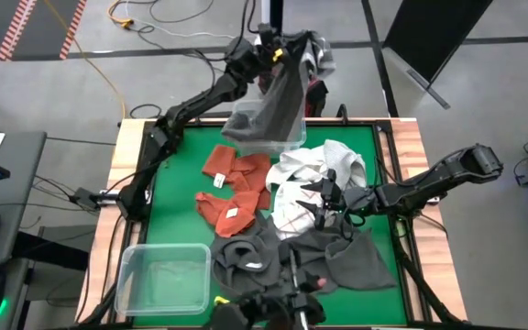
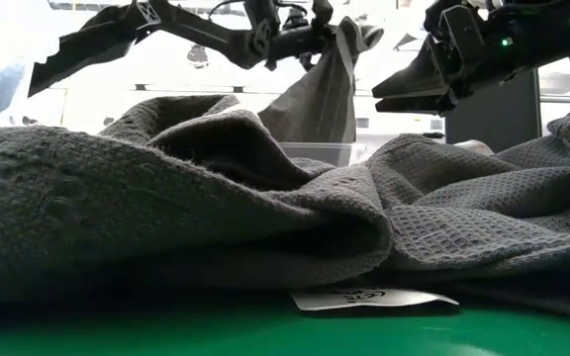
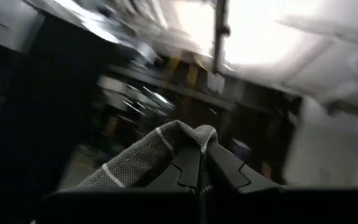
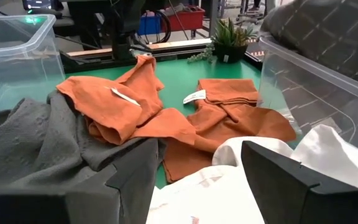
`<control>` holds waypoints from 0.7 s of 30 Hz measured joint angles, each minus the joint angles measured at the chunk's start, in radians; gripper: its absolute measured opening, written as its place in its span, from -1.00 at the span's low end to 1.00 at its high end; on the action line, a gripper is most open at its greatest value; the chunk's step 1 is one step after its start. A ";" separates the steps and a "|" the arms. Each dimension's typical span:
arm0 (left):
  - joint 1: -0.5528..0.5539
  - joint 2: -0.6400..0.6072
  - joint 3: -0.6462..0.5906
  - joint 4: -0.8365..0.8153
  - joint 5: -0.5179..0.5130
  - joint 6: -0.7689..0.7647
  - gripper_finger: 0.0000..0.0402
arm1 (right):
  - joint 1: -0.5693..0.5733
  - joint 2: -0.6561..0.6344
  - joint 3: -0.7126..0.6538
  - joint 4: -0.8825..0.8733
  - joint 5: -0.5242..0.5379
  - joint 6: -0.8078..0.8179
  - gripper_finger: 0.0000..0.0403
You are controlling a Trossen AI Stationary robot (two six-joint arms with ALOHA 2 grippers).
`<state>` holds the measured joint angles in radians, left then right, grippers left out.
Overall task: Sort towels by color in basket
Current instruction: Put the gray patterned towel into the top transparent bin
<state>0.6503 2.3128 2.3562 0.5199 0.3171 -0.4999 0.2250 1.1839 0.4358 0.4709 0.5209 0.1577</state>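
My left gripper (image 1: 278, 57) is raised over the table's far edge, shut on a grey plaid towel (image 1: 278, 96) that hangs down toward a clear bin (image 1: 287, 144). Over the white towels (image 1: 324, 170) right of centre, my right gripper (image 1: 324, 200) stands open with its fingers on either side of white cloth (image 4: 204, 186), touching nothing that I can see. Rust orange towels (image 1: 236, 188) lie crumpled left of centre. Dark grey towels (image 1: 319, 252) lie heaped near the front edge. My left gripper pinches a bunched upper edge (image 3: 194, 135) of the plaid towel between its two fingers (image 3: 188, 165), right at their tips. The fingers slant upward. The towel hangs slack below them, and its lower end (image 1: 246, 124) reaches down into the clear bin.
A second clear bin (image 1: 163, 275) stands at the near left corner of the green mat (image 1: 186, 165). Wooden borders (image 1: 411, 147) frame the table. A small potted plant (image 4: 229, 37) stands past the orange towels in the right wrist view.
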 joint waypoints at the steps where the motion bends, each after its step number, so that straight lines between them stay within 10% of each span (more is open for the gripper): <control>1: 0.002 -0.003 0.000 -0.014 0.063 0.011 -0.97 | 0.004 0.000 0.000 0.000 0.000 0.000 0.29; 5: 0.018 -0.043 0.000 -0.221 0.349 0.028 -0.97 | 0.020 0.000 0.000 0.000 0.000 0.001 0.29; 10: 0.024 -0.113 0.000 -0.719 0.431 0.190 -0.97 | 0.024 0.000 0.000 0.001 0.000 0.002 0.29; 21: 0.027 -0.268 0.001 -1.462 -0.167 0.536 -0.97 | 0.024 0.000 0.000 0.003 0.000 0.011 0.29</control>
<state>0.6774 2.0447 2.3569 -0.9422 0.1504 0.0358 0.2485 1.1839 0.4358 0.4737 0.5205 0.1688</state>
